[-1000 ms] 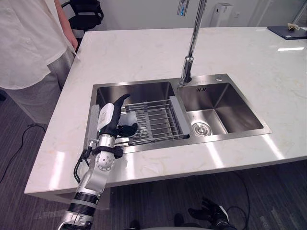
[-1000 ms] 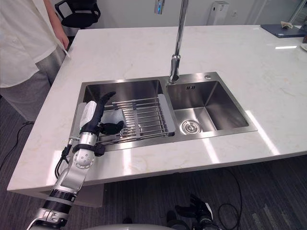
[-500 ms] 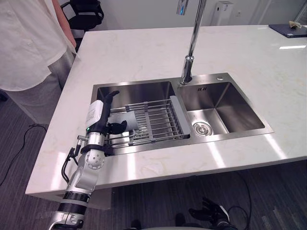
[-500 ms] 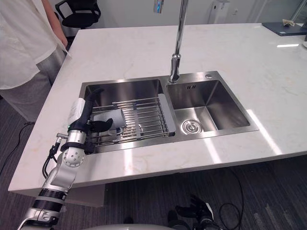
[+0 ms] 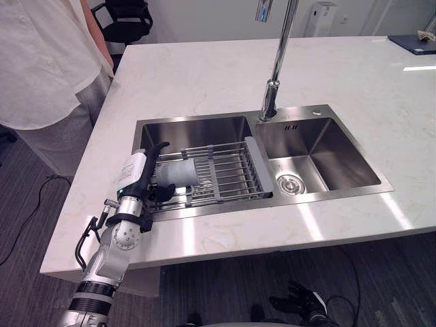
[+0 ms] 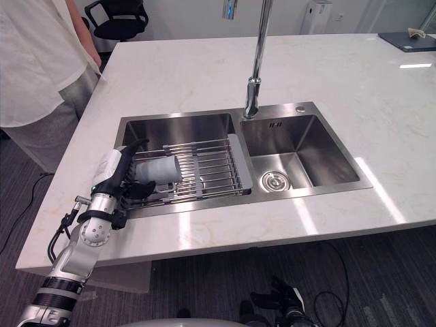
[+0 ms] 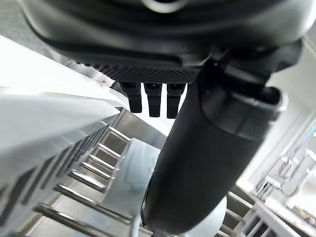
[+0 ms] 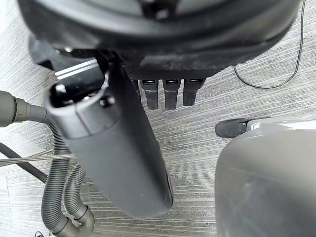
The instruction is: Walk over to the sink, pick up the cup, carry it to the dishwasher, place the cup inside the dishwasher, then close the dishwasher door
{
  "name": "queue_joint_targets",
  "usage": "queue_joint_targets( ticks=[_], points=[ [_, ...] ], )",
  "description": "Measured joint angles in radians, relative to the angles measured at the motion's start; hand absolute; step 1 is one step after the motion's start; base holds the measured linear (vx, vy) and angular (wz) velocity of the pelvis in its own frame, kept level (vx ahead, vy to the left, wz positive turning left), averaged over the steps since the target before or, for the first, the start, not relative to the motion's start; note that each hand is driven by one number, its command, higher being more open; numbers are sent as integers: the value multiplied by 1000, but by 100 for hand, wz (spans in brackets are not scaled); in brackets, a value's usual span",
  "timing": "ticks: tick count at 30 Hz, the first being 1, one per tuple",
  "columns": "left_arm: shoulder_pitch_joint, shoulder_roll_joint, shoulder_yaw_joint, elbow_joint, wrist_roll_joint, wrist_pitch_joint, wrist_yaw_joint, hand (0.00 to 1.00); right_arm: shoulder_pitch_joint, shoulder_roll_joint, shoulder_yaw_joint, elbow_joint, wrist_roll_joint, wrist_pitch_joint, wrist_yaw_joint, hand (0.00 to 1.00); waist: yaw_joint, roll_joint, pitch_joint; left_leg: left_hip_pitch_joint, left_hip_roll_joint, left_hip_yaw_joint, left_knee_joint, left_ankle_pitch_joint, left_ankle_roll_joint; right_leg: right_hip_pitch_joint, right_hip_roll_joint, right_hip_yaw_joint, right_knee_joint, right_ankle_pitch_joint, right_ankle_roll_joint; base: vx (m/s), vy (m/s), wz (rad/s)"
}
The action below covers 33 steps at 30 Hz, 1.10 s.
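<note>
A pale grey cup (image 5: 178, 172) lies on its side on the wire rack (image 5: 231, 174) across the left basin of the steel sink (image 5: 191, 133). My left hand (image 5: 134, 174) stands at the cup's left end, open. Its fingers reach up past the cup's far side and its thumb (image 7: 197, 148) sits by the near side. In the left wrist view the cup (image 7: 131, 173) shows just past the thumb, over the rack bars. My right hand (image 8: 118, 148) hangs low over the floor, relaxed and holding nothing.
A tall faucet (image 5: 276, 68) rises behind the divider between the basins. The right basin has a drain (image 5: 289, 182). A person in white (image 5: 48, 61) stands at the counter's left end, with a black chair (image 5: 126, 17) behind.
My left hand has slid left off the cup, which it covered a second ago; the cup now lies in plain sight on the rack. The camera has shifted slightly.
</note>
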Motion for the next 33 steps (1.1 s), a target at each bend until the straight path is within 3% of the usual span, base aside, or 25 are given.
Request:
queue_joint_targets(
  ticks=[16, 32, 33],
  points=[
    [-25, 35, -90, 53, 64, -16, -37, 90, 0, -5, 20, 0, -8, 0, 1, 90, -4, 0, 0, -1, 0, 3, -2, 0, 0, -6, 0, 3, 2, 0, 0, 0, 0, 0],
    [-187, 37, -159, 208, 57, -9, -59, 90, -9, -12, 18, 0, -6, 0, 12, 90, -3, 12, 11, -25, -1, 13, -2, 7, 1, -47, -1, 12, 28, -1, 1, -23, -6, -1],
    [-205, 37, -159, 214, 57, -3, -60, 30, -12, -12, 17, -2, -4, 0, 12, 90, -3, 11, 26, -25, -1, 15, -2, 7, -5, -48, -1, 14, 29, -1, 0, -76, -6, -1]
  ],
)
